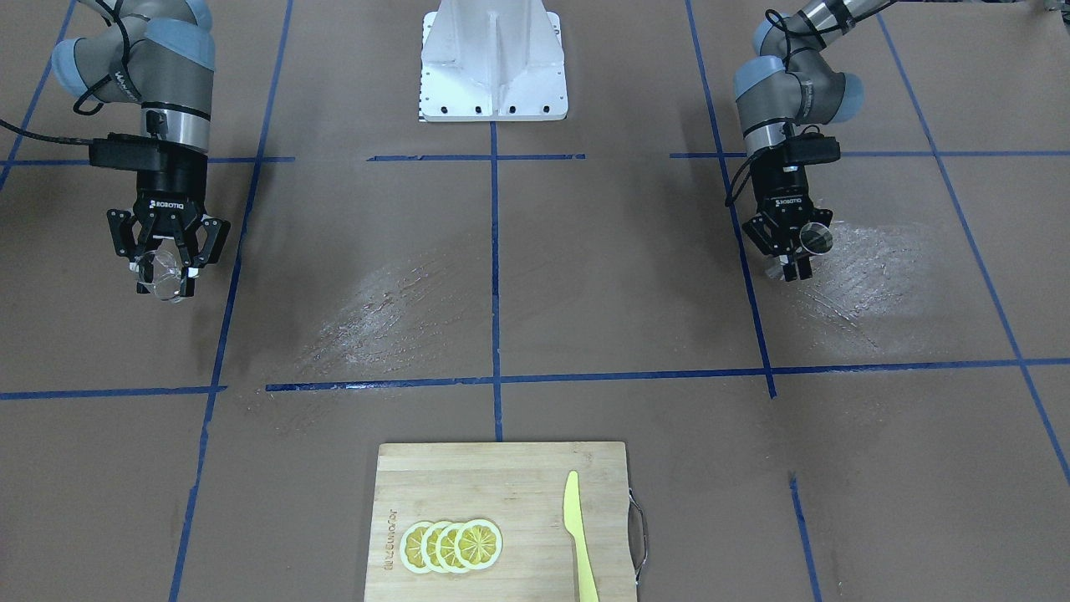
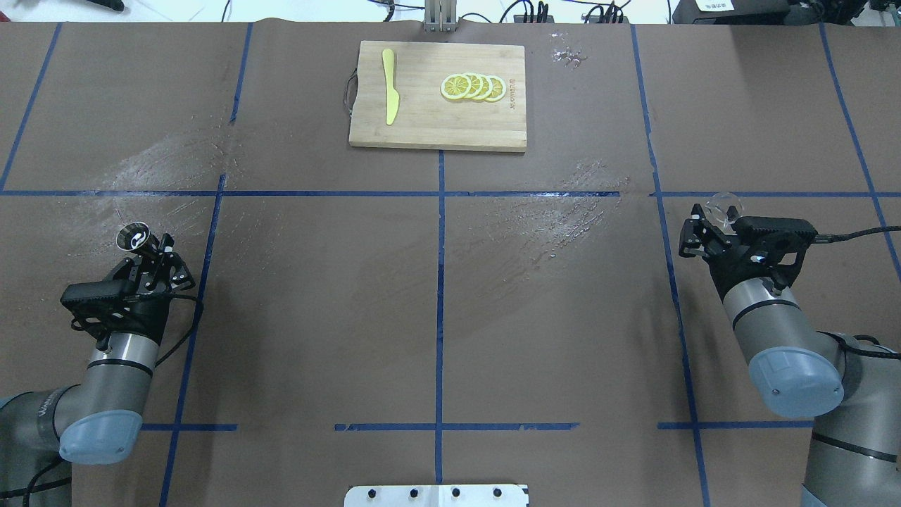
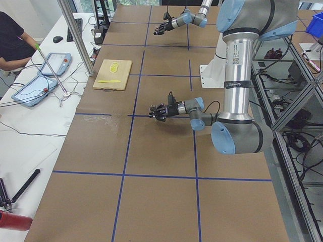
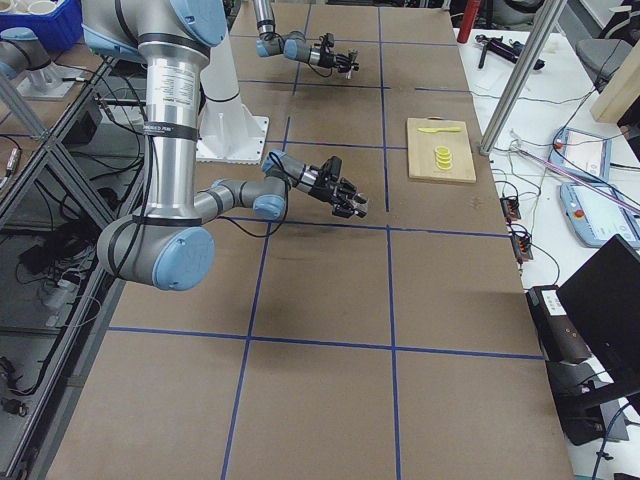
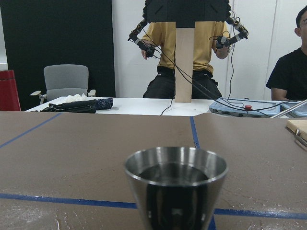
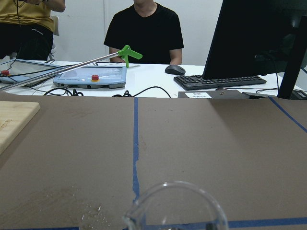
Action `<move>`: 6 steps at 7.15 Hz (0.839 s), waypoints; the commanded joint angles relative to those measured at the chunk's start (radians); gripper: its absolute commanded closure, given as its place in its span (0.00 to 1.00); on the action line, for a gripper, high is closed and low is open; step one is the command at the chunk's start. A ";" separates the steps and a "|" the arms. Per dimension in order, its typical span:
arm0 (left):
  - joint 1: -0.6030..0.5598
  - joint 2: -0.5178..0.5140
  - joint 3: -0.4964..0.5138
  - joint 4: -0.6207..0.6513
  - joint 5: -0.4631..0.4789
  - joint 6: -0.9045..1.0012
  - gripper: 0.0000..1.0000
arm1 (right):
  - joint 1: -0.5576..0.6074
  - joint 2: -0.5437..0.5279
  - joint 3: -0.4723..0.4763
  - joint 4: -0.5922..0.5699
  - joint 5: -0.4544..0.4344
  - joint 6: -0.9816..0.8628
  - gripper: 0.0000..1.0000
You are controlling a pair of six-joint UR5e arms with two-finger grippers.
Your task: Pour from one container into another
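A steel cup (image 5: 176, 184) stands upright in my left gripper (image 2: 149, 251), which is shut on it at the table's left side. The same cup (image 1: 815, 238) shows at the fingers in the front-facing view, and its inside looks dark. At the right side my right gripper (image 2: 712, 222) is shut on a clear glass cup (image 2: 725, 206) with a pouring lip (image 6: 175, 207), also upright. That glass cup (image 1: 164, 280) hangs at the fingertips in the front-facing view. Both grippers reach out level, low over the table and far apart.
A wooden cutting board (image 2: 422, 123) at the far middle edge carries lemon slices (image 2: 473, 86) and a yellow knife (image 2: 389, 95). Wet streaks (image 2: 549, 218) mark the brown table cover. The white robot base (image 1: 493, 63) stands between the arms. Operators sit beyond the far edge.
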State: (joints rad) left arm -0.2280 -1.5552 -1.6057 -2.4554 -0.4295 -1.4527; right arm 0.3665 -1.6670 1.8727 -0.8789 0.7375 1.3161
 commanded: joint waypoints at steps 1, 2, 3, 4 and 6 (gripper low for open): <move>0.001 -0.009 0.013 0.001 0.000 0.000 0.71 | -0.003 0.003 -0.001 0.000 -0.004 0.000 1.00; 0.001 -0.026 0.032 0.001 0.000 0.000 0.69 | -0.004 0.004 -0.001 0.000 -0.007 0.000 1.00; -0.001 -0.035 0.033 0.001 0.000 0.000 0.68 | -0.004 0.007 -0.001 0.000 -0.007 0.000 1.00; -0.001 -0.036 0.036 0.001 0.000 0.000 0.66 | -0.004 0.007 -0.001 0.000 -0.007 0.000 1.00; -0.001 -0.034 0.036 0.001 -0.002 0.002 0.64 | -0.004 0.007 -0.001 0.000 -0.007 0.000 1.00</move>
State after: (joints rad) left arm -0.2280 -1.5898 -1.5706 -2.4544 -0.4298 -1.4523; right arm 0.3621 -1.6599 1.8715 -0.8790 0.7302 1.3161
